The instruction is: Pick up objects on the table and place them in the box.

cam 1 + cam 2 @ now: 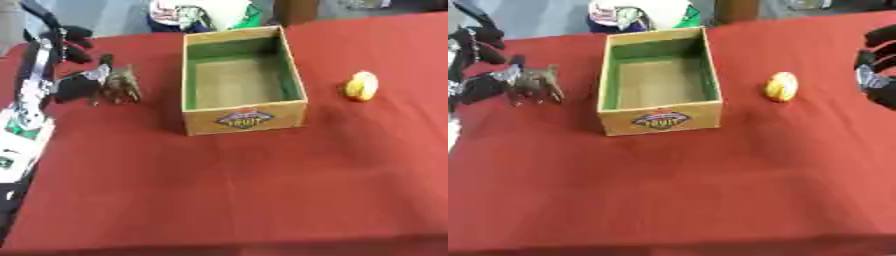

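Near a small brown animal figure (121,85), the left hand (80,82) is open and empty, well above the red tablecloth (227,190). Right of it stands the open wooden box (242,80). Beyond lies a yellow object (361,85). The right hand (878,75) shows at the edge, fingers curled, holding nothing.

box (242,121): open, wooden, green-lined, stood mid-bench
brown figure (121,85): lay just left of the box
yellow object (361,85): rested right of the box

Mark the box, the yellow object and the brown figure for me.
box (244,119): left eye view, front wall at the label.
yellow object (780,86): right eye view, its middle.
brown figure (122,86): left eye view, its body.
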Robot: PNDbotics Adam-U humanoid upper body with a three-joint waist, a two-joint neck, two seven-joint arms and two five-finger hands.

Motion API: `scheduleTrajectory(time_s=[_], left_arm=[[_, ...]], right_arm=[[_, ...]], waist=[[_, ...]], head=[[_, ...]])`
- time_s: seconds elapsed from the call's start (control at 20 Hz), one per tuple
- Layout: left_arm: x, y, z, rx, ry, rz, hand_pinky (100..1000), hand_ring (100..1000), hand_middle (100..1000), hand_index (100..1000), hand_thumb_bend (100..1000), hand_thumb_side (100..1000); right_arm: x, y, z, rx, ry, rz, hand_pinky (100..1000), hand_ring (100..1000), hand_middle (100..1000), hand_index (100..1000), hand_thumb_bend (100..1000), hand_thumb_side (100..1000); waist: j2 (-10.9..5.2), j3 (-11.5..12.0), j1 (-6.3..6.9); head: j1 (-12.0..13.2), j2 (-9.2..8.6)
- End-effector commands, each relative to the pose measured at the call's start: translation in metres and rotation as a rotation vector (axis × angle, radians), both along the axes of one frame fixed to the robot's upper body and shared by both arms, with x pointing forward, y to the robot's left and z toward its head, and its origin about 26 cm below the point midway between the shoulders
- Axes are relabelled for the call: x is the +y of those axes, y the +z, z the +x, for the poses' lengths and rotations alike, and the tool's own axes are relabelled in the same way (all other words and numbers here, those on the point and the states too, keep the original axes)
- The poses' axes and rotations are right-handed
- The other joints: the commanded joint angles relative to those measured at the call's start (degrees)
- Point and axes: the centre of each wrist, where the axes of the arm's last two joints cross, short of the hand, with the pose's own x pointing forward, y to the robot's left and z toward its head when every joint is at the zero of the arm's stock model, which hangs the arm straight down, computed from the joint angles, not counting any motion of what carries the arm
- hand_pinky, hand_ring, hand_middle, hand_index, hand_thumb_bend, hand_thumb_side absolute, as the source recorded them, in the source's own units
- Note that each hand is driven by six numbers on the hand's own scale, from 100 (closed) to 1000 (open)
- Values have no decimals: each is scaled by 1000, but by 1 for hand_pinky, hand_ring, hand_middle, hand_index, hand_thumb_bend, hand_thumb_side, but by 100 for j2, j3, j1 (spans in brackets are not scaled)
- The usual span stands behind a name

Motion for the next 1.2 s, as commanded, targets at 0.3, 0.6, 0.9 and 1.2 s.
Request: scheduleTrajectory(time_s=[0.3,0.6,0.9,1.2], left_arm=[[8,16,1,-30,7,44,641,553,579,736,340,100],[20,28,5,23,6,176,680,624,655,777,408,100],[24,39,15,87,15,291,724,716,757,838,484,100],[42,52,36,224,60,510,719,716,752,825,457,100]], right_arm=[[-3,11,-1,-28,-2,-14,534,585,614,703,100,100],[-4,10,-1,-25,-1,-18,534,585,614,703,100,100],[-4,10,-2,-17,1,-28,535,586,614,704,100,100],[-1,10,-1,-13,15,-28,535,586,614,704,100,100]], waist=[[-89,-12,-9],[-105,-34,-3],[-142,-67,49],[-160,-153,22]], head=[[-1,-60],[2,-58],[1,-59],[52,-68]])
